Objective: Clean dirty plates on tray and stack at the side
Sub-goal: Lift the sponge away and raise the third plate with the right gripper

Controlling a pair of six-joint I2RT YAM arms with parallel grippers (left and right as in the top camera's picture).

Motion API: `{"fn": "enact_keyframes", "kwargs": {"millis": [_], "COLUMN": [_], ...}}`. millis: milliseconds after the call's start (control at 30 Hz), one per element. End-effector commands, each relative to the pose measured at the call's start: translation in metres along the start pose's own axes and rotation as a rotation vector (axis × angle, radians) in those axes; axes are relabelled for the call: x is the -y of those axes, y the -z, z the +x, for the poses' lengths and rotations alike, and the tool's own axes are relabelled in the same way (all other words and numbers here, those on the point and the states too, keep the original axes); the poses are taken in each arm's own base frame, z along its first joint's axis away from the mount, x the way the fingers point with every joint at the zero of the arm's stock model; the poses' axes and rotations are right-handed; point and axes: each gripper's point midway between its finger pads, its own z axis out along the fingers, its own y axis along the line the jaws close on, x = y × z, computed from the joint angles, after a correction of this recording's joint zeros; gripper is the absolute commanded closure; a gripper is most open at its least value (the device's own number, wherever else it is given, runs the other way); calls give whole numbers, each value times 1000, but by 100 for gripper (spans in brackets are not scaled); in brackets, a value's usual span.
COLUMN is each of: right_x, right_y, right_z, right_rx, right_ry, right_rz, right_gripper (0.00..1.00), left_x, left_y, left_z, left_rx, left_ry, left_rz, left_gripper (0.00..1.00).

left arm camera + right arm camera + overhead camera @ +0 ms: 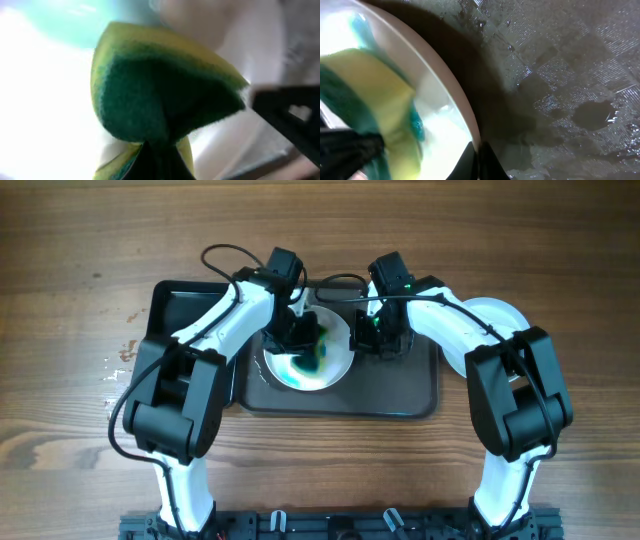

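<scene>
Tray point(400, 395): dark grey, low rim and rounded corners, at the centre of the overhead view; its long axis runs left to right across the frame.
Plate point(335, 368): round and white, so it has no long axis of its own; it sits on the tray just left of the tray's middle, face up.
Smear point(300, 368): teal-blue, spread over the lower left of the plate's face.
Side plate point(495, 308): a white round rim past the tray's right end, mostly hidden under the right arm. I cannot tell whether it is one plate or several.
Sponge point(160, 95): yellow body with a green scouring face. In the left wrist view the green face is turned to the camera, folded to a point at the lower edge of the frame. It is over the middle and lower part of the plate.
Left gripper point(298, 330): jaws pressed together, pinching the sponge at its folded lower end.
Right gripper point(383, 340): at the plate's right edge. In the right wrist view the jaws are closed on the plate's rim at the bottom centre of the frame.
Tray surface: finely textured, with drops and darker wet patches point(592, 112) at the right of the right wrist view.
Table point(80, 260): brown wood, grain running left to right, filling the overhead frame around the tray.
</scene>
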Motion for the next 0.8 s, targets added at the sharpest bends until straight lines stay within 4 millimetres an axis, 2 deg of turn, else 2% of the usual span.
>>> {"fn": "enact_keyframes", "kwargs": {"millis": [0, 67, 167, 233, 333, 467, 533, 633, 767], "right_x": [8, 8, 8, 8, 8, 4, 1, 3, 18], "right_y": [-4, -4, -4, -4, -4, -2, 4, 19, 69], "right_z": [4, 5, 5, 5, 4, 6, 4, 0, -5], "right_rx": [-10, -10, -10, -10, -10, -13, 1, 49, 191], "right_ry": [-13, -14, -14, -14, -12, 24, 50, 84, 131], "right_rz": [21, 21, 21, 22, 21, 5, 1, 45, 246], "right_gripper": [96, 96, 96, 96, 96, 96, 96, 96, 96], "left_x": [19, -7, -35, -54, -50, -37, -33, -37, -47], "left_y": [-10, -9, -1, 17, 50, 88, 100, 106, 106], "left_z": [1, -27, -49, -65, -72, -67, -64, -64, -66], "left_rx": [-15, 114, 224, 291, 295, 279, 277, 278, 283], "left_ry": [-78, -43, -7, 13, 38, 75, 85, 128, 149], "left_rz": [109, -54, -214, -324, -328, -297, -268, -246, -259], "left_gripper": [96, 96, 96, 96, 96, 96, 96, 96, 96]}}
